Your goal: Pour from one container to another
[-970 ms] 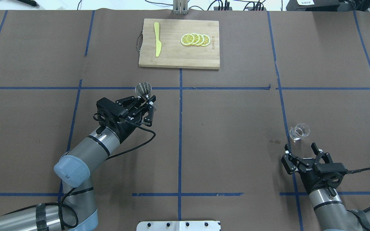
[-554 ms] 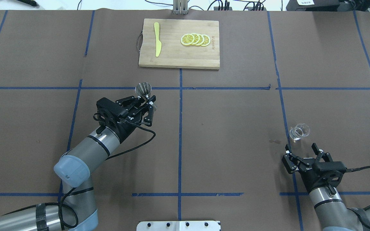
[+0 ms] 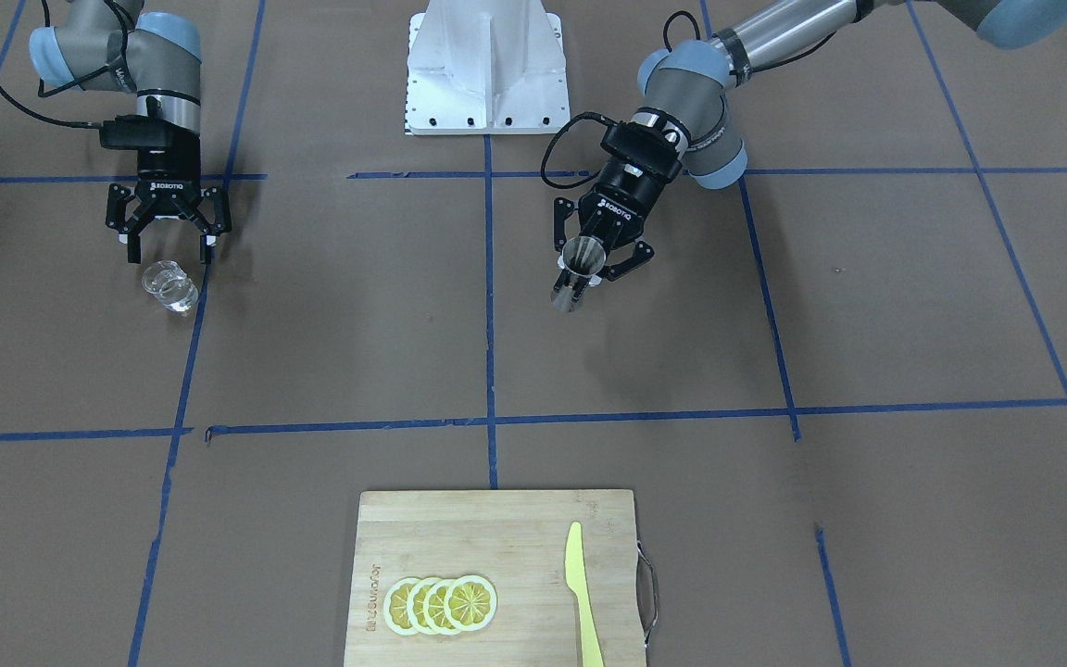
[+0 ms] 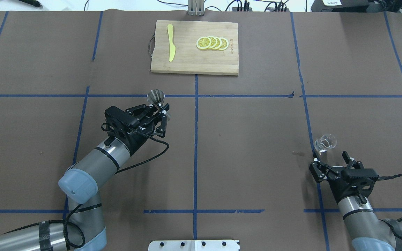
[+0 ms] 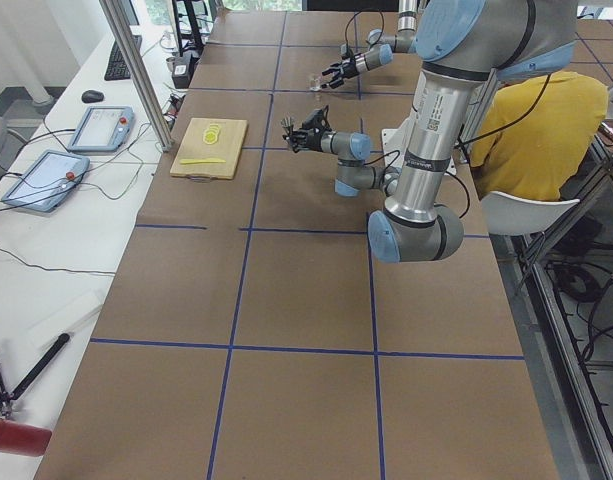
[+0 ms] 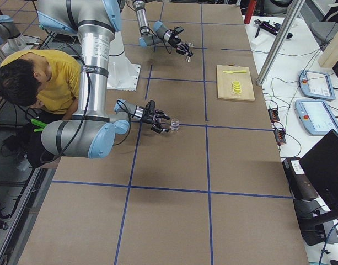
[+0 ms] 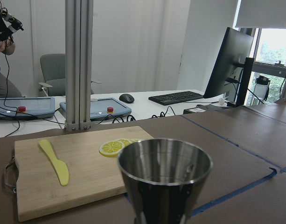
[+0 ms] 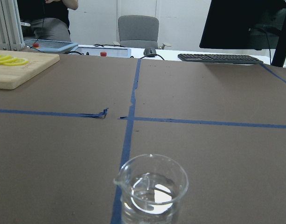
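A steel measuring cup (image 4: 155,97) is held upright in the air left of the table's middle, and my left gripper (image 4: 161,111) is shut on its narrow lower part. The same cup (image 3: 578,271) fills the left wrist view (image 7: 164,172), its rim level. A small glass beaker (image 4: 325,143) with a little clear liquid stands on the table at the right, also seen in the front view (image 3: 169,285) and the right wrist view (image 8: 151,191). My right gripper (image 4: 330,157) is open just in front of the beaker, not touching it, and also shows in the front view (image 3: 168,248).
A wooden cutting board (image 4: 187,62) lies at the far middle with lemon slices (image 4: 211,43) and a yellow plastic knife (image 4: 170,42). Blue tape lines cross the brown table cover. The robot base plate (image 4: 194,245) is at the near edge.
My right gripper has shifted slightly to the right and turned a little, still open in front of the beaker. The left arm and the steel cup have not moved.
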